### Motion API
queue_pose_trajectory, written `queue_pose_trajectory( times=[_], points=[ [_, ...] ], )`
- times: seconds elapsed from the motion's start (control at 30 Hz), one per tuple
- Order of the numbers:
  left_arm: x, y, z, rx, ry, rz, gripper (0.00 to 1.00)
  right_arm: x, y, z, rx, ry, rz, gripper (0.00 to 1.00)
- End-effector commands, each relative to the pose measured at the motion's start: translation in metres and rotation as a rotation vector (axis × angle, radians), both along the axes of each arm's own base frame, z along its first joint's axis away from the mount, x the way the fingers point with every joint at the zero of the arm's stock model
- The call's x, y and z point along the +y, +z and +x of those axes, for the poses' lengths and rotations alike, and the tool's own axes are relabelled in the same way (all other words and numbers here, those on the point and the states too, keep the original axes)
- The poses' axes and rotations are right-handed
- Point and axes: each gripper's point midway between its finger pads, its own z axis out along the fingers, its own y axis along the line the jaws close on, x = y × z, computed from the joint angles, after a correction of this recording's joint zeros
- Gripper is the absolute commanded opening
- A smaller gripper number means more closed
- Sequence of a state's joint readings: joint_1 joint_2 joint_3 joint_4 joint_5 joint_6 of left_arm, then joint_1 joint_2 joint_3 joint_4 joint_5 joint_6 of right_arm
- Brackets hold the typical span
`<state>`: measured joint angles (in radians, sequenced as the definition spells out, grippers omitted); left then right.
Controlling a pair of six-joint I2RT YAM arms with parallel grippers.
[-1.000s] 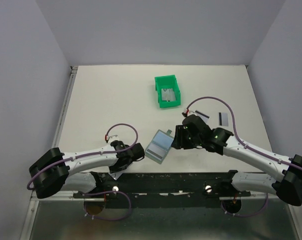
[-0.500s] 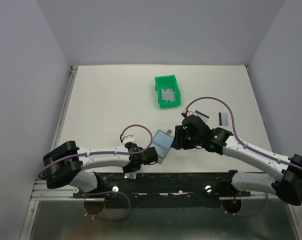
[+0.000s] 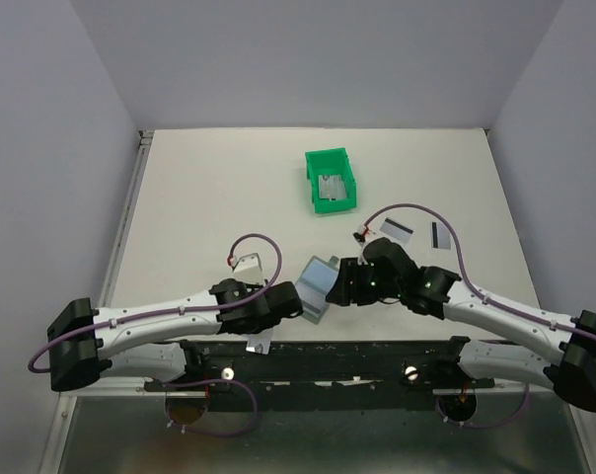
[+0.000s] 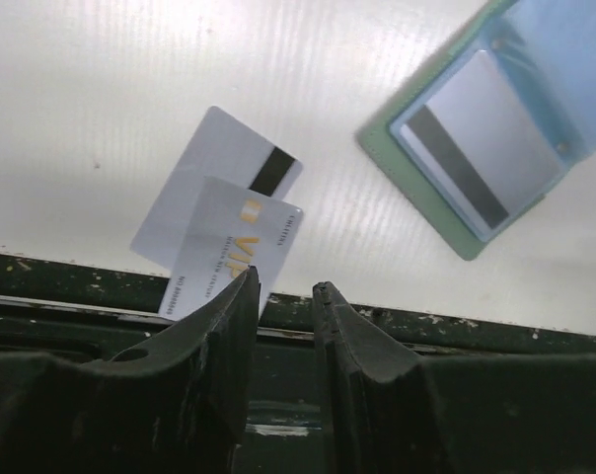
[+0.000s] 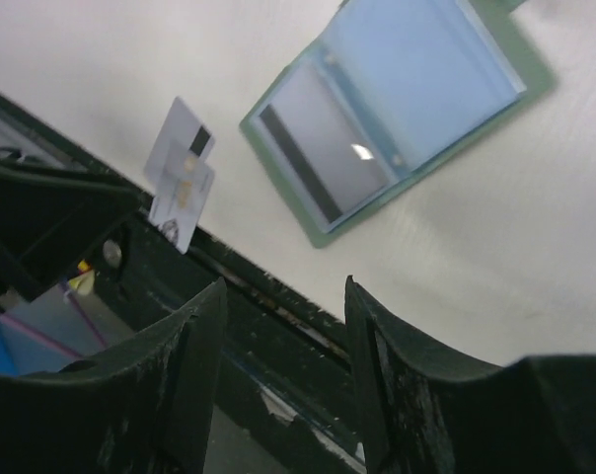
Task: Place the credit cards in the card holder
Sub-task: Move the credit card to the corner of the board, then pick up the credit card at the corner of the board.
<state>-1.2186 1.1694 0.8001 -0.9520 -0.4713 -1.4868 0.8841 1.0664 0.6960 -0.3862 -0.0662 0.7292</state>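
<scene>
From above, the left gripper (image 3: 296,300) had swung in from the left over the last second. It sat just beside the open card holder (image 3: 318,284), with the right gripper (image 3: 343,283) at the holder's opposite edge.

In the left wrist view, its jaws stood narrowly apart on nothing. Two overlapping credit cards (image 4: 229,237) lay left of the holder, and a pocketed card (image 4: 471,148) was already inside it.

In the right wrist view, the jaws gaped empty below the holder. Picking up a loose card looked like the next step.
</scene>
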Motion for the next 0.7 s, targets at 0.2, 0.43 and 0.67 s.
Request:
queue_pose_trajectory(
  times=[0.2,0.43,0.67],
  points=[
    [0.051,-0.030,-0.014,0.021,0.080,0.066,0.42,0.101,-0.018,-0.064,0.167,0.128,0.268,0.61],
    [0.060,-0.052,-0.022,0.040,0.089,0.043,0.36,0.136,-0.047,-0.084,0.240,0.096,0.330,0.61],
    [0.052,-0.069,-0.023,0.046,0.086,-0.018,0.18,0.154,-0.071,-0.094,0.287,0.080,0.395,0.60]
  ],
)
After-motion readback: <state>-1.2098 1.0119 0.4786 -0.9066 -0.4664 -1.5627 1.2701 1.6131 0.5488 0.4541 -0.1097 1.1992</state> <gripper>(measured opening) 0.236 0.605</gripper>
